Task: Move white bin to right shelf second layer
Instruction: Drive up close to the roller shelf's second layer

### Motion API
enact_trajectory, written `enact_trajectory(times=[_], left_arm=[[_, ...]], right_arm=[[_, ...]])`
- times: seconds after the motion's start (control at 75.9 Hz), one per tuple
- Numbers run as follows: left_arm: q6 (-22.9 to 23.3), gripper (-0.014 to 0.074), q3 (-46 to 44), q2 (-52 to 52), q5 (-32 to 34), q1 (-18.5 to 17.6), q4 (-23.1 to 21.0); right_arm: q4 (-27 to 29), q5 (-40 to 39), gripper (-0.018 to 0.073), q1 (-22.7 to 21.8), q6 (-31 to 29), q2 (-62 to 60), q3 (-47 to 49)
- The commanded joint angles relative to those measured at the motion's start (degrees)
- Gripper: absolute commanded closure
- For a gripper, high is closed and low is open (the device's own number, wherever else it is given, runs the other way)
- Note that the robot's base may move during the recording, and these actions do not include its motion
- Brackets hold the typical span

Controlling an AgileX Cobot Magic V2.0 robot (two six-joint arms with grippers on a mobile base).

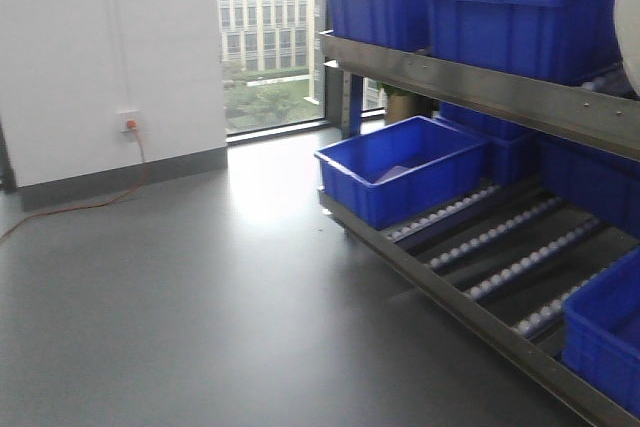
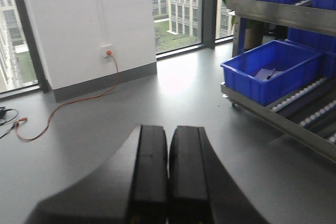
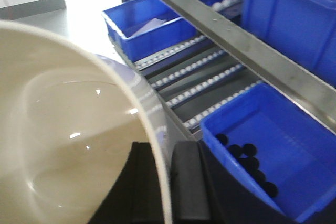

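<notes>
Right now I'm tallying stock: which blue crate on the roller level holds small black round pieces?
The near blue crate, lower right in the right wrist view: black pieces cluster on its floor. The far blue crate shows just a pale sheet.

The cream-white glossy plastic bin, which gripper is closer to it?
Right. The right gripper clamps the rim of the cream-white glossy plastic bin; the left gripper, shut, faces grey floor with no bin in its view.

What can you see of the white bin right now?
The white bin fills the left of the right wrist view. It is cream-white glossy plastic with a smooth rounded interior showing light glints, apparently empty. Its thin curved rim passes between the fingers of the right gripper, which pinch the wall. Nothing else visibly touches it; its base is hidden.
</notes>
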State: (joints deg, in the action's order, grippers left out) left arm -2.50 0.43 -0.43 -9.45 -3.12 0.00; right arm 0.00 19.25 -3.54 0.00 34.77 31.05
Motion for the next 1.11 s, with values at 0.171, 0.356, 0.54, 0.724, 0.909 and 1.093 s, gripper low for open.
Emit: enact_trajectory(times=[0.171,0.356,0.54,0.724,0.909,1.093], left_arm=[[0.30,0.0512,2.11,-0.80,5.01,-0.18,0.00],[0.30,0.0512,2.11,-0.80,5.01,-0.18,0.00],[0.30,0.0512,2.11,-0.80,5.01,-0.18,0.00],[0.30,0.0512,2.11,-0.80,5.01,-0.18,0.00],[0.30,0.0512,2.11,-0.80,5.01,-0.18,0.00],[0.30,0.0512,2.11,-0.80,5.01,-0.18,0.00]], right_arm=[[0.53,-5.89,0.0511,0.06,0.00,-0.03,1.87],[0.53,-5.89,0.0511,0.06,0.00,-0.03,1.87],[0.53,-5.89,0.0511,0.06,0.00,-0.03,1.87],[0.53,-5.89,0.0511,0.06,0.00,-0.03,1.87],[0.53,-5.89,0.0511,0.06,0.00,-0.03,1.87],[0.53,-5.89,0.0511,0.06,0.00,-0.03,1.87]])
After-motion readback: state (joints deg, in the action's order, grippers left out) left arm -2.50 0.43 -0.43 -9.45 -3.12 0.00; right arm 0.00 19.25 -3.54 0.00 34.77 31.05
